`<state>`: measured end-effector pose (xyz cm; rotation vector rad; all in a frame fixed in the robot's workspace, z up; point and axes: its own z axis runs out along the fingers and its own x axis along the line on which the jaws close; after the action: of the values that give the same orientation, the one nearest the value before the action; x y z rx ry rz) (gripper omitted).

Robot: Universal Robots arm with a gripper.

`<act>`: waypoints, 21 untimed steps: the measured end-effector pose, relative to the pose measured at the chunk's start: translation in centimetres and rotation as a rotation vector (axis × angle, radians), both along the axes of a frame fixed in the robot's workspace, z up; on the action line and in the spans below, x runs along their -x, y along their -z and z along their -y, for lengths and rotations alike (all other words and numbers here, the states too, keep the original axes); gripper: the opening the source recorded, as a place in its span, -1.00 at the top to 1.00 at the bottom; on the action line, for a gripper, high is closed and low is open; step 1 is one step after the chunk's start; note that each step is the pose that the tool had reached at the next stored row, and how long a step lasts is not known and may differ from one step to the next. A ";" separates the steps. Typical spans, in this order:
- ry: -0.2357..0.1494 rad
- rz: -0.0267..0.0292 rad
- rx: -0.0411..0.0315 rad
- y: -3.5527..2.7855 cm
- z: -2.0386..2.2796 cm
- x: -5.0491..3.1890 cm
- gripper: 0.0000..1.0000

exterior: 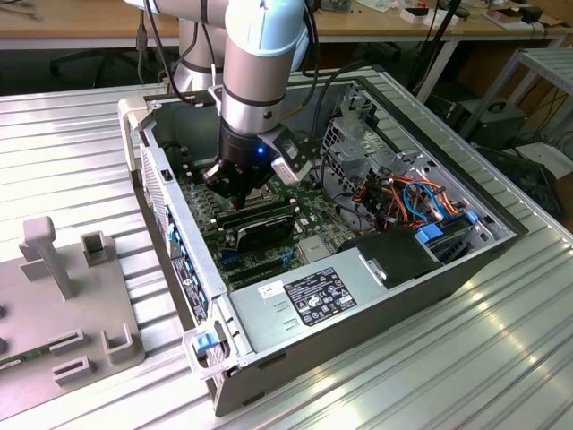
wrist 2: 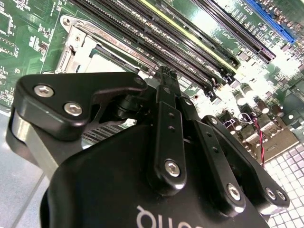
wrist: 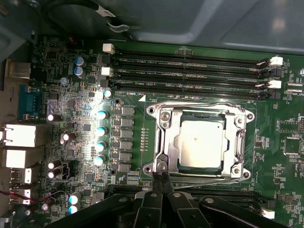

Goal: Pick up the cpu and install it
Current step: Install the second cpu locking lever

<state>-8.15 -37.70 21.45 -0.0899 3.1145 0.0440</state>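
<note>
The cpu, a small square chip with a dull silver top, lies flat inside the metal-framed socket on the green motherboard. My gripper hovers at the socket's edge beside the cpu, its two black fingers pressed together with nothing between them. The fingertips sit just by a screw on the socket frame. In the second wrist view the gripper points at the board, with a pale corner of the cpu showing behind the linkage. In the exterior view the gripper reaches down into the open computer case.
Black memory slots run alongside the socket. Capacitors and rear ports stand on the other side. A power supply, coloured cables and a black card crowd the case. A grey fixture sits at the exterior view's left.
</note>
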 end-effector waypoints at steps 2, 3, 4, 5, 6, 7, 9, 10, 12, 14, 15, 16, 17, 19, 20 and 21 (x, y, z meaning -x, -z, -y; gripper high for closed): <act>0.000 -0.0001 0.0003 0.09 0.00 0.02 0.79; 0.000 -0.0001 0.0003 0.18 -0.01 0.04 0.79; 0.000 -0.0001 0.0003 0.27 -0.03 0.07 0.79; 0.000 -0.0002 0.0004 0.30 -0.05 0.08 0.79; 0.000 -0.0002 0.0004 0.32 -0.06 0.09 0.79; 0.000 -0.0003 0.0004 0.33 -0.07 0.10 0.79; 0.000 -0.0003 0.0004 0.34 -0.08 0.10 0.79; 0.000 -0.0002 0.0003 0.34 -0.08 0.10 0.79; 0.000 0.0000 -0.0006 0.39 -0.14 0.21 0.79; 0.000 -0.0002 -0.0010 0.43 -0.20 0.32 0.79; 0.000 -0.0003 -0.0011 0.44 -0.21 0.35 0.79; 0.000 -0.0003 -0.0012 0.46 -0.22 0.37 0.79; 0.000 0.0000 -0.0016 0.51 -0.24 0.39 0.79; 0.000 -0.0002 -0.0014 0.62 -0.30 0.46 0.79; 0.000 -0.0002 -0.0020 0.65 -0.36 0.50 0.79; 0.000 -0.0003 -0.0025 0.67 -0.41 0.52 0.79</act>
<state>-8.67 -37.30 20.78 -0.0899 3.1146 0.0479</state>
